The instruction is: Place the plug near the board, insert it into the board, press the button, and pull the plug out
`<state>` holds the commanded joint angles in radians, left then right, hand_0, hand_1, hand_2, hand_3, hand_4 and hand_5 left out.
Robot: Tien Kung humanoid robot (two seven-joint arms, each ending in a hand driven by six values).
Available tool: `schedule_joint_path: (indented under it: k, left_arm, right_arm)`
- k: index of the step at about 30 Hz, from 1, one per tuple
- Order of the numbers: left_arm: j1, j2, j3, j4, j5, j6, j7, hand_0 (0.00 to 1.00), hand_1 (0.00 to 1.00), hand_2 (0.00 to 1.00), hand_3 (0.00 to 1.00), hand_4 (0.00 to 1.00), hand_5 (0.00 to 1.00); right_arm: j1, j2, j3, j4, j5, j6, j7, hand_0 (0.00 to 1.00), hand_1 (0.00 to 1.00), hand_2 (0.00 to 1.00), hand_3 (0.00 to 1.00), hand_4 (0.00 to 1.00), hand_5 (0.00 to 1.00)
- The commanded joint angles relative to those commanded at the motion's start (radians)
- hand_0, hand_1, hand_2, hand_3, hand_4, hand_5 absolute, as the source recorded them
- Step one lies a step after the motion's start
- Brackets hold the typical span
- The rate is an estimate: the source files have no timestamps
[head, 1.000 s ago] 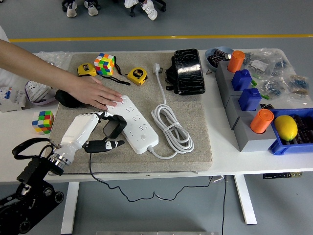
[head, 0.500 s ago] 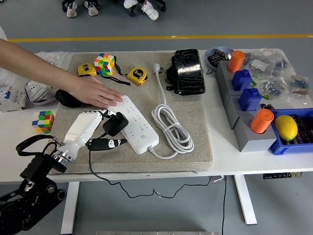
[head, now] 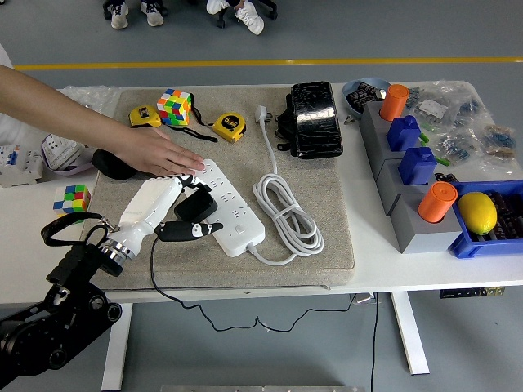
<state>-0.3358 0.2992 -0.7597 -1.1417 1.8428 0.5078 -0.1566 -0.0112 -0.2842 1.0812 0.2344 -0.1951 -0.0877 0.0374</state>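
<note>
**Plug nudged in at the strip's near edge**

Since a second ago the left robot hand (head: 181,214) has swung forward and to the right, nudging the black plug (head: 194,209), already beside the power strip's left long edge, slightly further in. The arm behind it has followed, with the wrist now further up over the grey mat (head: 327,220). The person's hand (head: 159,157) has not shifted: it lies flat on the far left end of the strip, apparently pinning it down.

The robot hand is pinching the plug, white fingers (head: 163,200) curled over its top and the dark thumb stretched out beneath it towards the strip. The plug's thin black cord (head: 163,290) trails back off the worktop (head: 392,269) edge and hangs below.

What the next move turns on is this: the strip runs on a diagonal, from upper left under the person's palm down to lower right, where its own white cable (head: 286,214) loops away. The plug sits just left of the strip's middle stretch, touching or nearly so, I can't tell which. The sockets lie to the right and slightly beyond the robot hand. I would guess the plug needs to rise a little, cross over the edge and turn its prongs down, though which way the prongs face now is hidden by the fingers.

Only the left arm is anywhere near; the right is not to be seen.
</note>
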Motion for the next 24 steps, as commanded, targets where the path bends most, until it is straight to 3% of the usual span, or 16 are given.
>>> schedule_joint_path:
  k: [4,11,15,24]
  left_arm:
    - [0.004,0.001,-0.004,-0.007,0.003,0.001,-0.001,0.497,0.654,0.652,0.607,0.986,0.491]
    - [0.034,0.029,-0.013,-0.055,0.017,0.005,0.001,0.496,0.653,0.648,0.602,0.986,0.492]
    - [0.039,0.04,0.0,-0.053,0.019,0.004,0.005,0.496,0.653,0.648,0.602,0.986,0.492]
    - [0.021,0.021,0.019,-0.022,0.021,-0.002,0.013,0.499,0.655,0.648,0.591,0.985,0.493]
  right_arm:
    - [0.001,0.001,0.002,0.0,-0.001,0.0,0.002,0.479,0.558,0.552,0.508,0.839,0.375]
    - [-0.003,0.001,0.01,0.001,-0.005,-0.003,0.007,0.48,0.558,0.552,0.508,0.841,0.373]
    - [-0.003,0.003,0.019,0.0,-0.008,-0.003,0.008,0.48,0.558,0.552,0.508,0.841,0.373]
    - [0.0,0.003,0.034,0.003,-0.021,-0.006,0.014,0.478,0.556,0.552,0.508,0.84,0.375]
